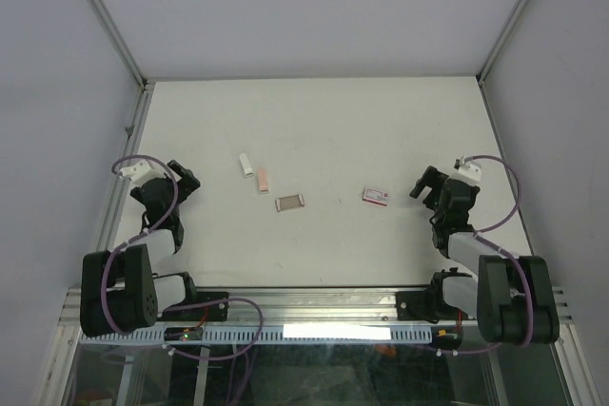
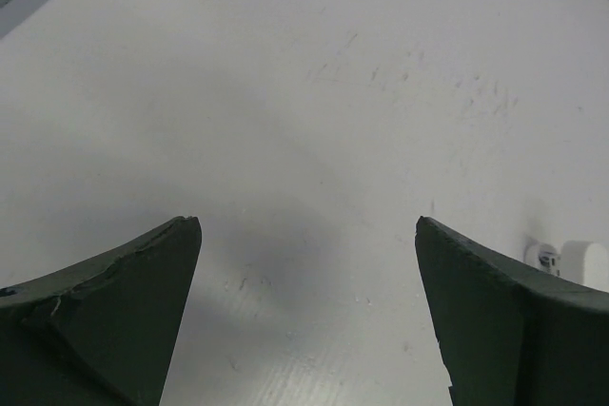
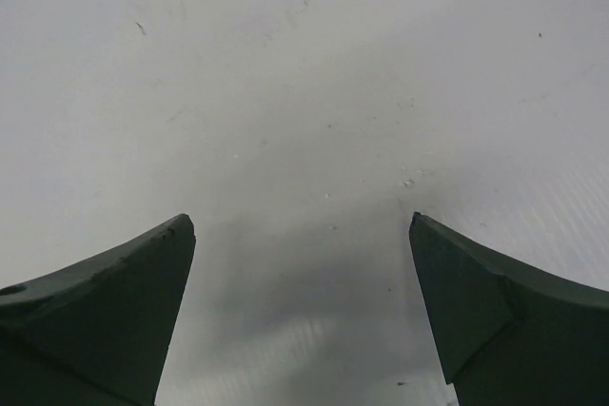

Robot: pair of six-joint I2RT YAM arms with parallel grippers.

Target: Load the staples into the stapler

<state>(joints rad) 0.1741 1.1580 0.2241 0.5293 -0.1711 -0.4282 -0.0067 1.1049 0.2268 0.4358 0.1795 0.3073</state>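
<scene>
- Top external: the staples (image 1: 289,203) lie flat on the table (image 1: 333,121) with their long axis roughly left-to-right. They are to the right of the left gripper (image 1: 186,179) and somewhat nearer it than the right gripper (image 1: 422,183) — the red-and-white box (image 1: 378,197) sits between them and the right one. I take the pink stapler (image 1: 262,181) and the white piece (image 1: 245,164) just beyond to belong together. No print on the box is legible.
- Left wrist: the left gripper (image 2: 306,225) is released, with nothing between its fingers. The white piece (image 2: 582,261) shows at the right edge — the staples are out of view.
- Right wrist: the right gripper (image 3: 301,221) is spread and empty over bare table; no writing shows.
</scene>
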